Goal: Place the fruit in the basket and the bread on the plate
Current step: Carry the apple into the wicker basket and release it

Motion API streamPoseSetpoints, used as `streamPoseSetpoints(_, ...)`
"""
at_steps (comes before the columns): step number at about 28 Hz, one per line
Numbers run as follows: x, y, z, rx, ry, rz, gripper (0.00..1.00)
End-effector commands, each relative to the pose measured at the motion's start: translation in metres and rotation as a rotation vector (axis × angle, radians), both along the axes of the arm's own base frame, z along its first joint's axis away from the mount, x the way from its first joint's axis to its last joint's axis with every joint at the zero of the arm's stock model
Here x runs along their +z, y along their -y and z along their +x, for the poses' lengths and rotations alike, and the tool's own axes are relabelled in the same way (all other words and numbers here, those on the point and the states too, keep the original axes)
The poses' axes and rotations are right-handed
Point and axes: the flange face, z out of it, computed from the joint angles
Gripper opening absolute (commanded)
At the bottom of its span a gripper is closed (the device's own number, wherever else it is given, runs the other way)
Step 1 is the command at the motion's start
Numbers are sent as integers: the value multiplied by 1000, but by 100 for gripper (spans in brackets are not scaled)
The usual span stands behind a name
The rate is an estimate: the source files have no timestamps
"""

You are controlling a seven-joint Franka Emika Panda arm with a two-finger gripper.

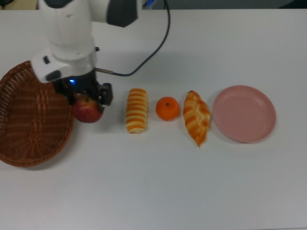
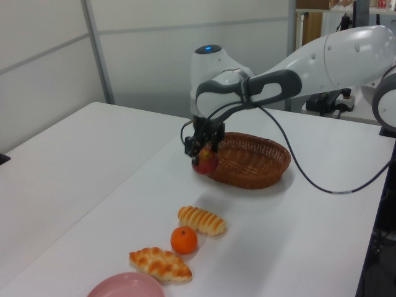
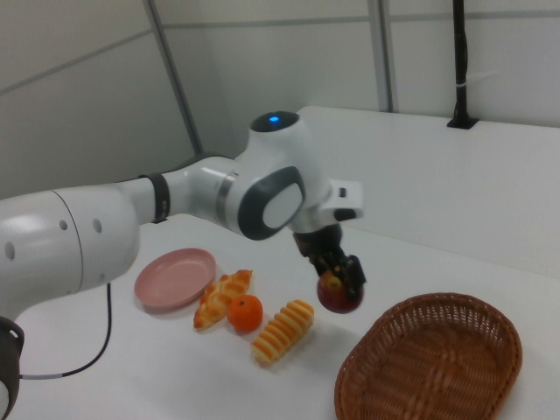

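Clamping the dark red apple above the table, the gripper hangs just off the wicker basket's 3 o'clock rim in the top view, its fingers largely hidden by the arm. Ribbed roll, orange, braided pastry and pink plate line up toward 3 o'clock.

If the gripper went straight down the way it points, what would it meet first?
The gripper, shut on the apple, points downward. Below looks like bare table just beside the wicker basket's near rim; in the top view it sits at the rim edge, so depth leaves this uncertain.
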Motion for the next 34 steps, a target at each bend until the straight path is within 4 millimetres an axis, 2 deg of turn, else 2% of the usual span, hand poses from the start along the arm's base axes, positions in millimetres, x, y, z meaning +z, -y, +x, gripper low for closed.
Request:
streamPoseSetpoints(1, 13, 42, -2, -93, 82, 40, 42)
streamPoseSetpoints(4, 12, 61, 0, -120, 139, 34, 42)
streamPoseSetpoints(8, 0, 86, -2, -155, 183, 19, 42)
streamPoseSetpoints(9, -5, 93, -2, -161, 189, 13, 42)
streamPoseSetpoints(10, -19, 105, -2, -173, 187, 7, 42)
streamPoseSetpoints(12, -34, 109, 0, -171, 179, -2, 44)
streamPoseSetpoints(14, -49, 111, 3, -160, 167, -20, 49)
streamPoseSetpoints(16, -61, 118, 4, -155, 162, -43, 61)
streamPoseSetpoints(19, -67, 122, 4, -160, 155, -46, 69)
streamPoseSetpoints(20, -67, 122, 4, -160, 155, -46, 73)
streamPoseSetpoints(21, -67, 121, 4, -158, 154, -45, 90)
streamPoseSetpoints(22, -67, 121, 4, -160, 154, -45, 100)
streamPoseSetpoints(29, -61, 116, 6, -153, 162, -45, 100)
streamPoseSetpoints(32, -44, 114, 7, -157, 187, -40, 100)
streamPoseSetpoints(34, -29, 102, 8, -143, 201, -36, 100)
